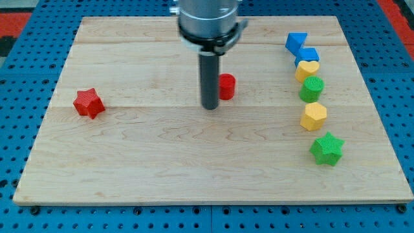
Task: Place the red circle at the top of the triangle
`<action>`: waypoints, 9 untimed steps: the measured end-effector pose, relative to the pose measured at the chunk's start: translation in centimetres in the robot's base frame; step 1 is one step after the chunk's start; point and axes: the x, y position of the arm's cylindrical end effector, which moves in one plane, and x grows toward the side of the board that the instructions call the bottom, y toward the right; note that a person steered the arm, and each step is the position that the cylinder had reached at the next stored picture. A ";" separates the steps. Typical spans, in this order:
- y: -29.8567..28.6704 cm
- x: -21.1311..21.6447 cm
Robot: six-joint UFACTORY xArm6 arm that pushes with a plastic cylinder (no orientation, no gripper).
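The red circle [227, 86] lies near the middle of the wooden board [162, 162], partly hidden by my rod. My tip [210, 107] stands just to the left of and slightly below the red circle, touching or nearly touching it. The blue triangle [296, 43] lies at the view's upper right, at the head of a column of blocks, well to the right of the red circle.
Below the triangle a column runs down the right side: a blue cube [308, 56], a yellow heart [306, 70], a green circle [312, 88], a yellow hexagon [314, 116], a green star [326, 149]. A red star [88, 103] lies at the left.
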 end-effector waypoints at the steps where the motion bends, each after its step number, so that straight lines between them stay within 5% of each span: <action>1: 0.6 -5.2; 2: 1.0 -11.7; 4: 4.9 -10.8; 7: 12.1 -16.4; 8: 7.8 -17.2; 9: 11.1 -19.1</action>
